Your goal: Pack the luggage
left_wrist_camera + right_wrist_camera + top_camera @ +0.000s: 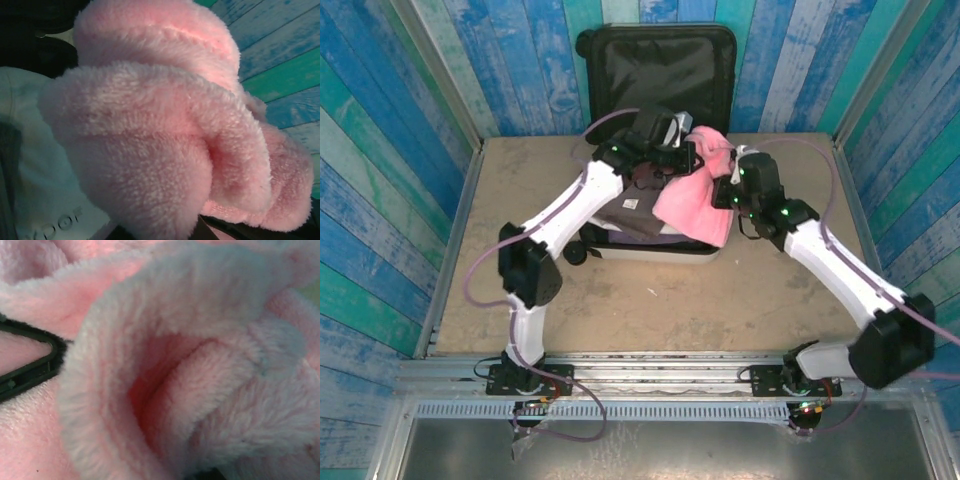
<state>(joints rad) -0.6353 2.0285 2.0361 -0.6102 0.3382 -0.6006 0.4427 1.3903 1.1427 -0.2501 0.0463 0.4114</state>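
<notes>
Top external view has the luggage (620, 80) open at the far side of the tabletop (650, 300). Its black-lined lid stands upright against the back wall, and its lower half lies flat with folded clothes inside. Over that lower half hangs a pink fleece cloth (692, 205), pinched near its upper edge by the left gripper (692, 152) and the right gripper (726, 188). Both are closed narrow on the pile. In the right wrist view one black finger (30, 367) lies against the fleece.

The fleece looks light, limp and easily squashed (it will sag between two holds, so it probably needs lowering rather than pushing). The luggage itself is likely stiff, bulky and slick-shelled, and its wheels may let it roll. The lid's top rim or a handle seems the safest place to grip it. A pale robot arm with lettering shows beside the fleece.
</notes>
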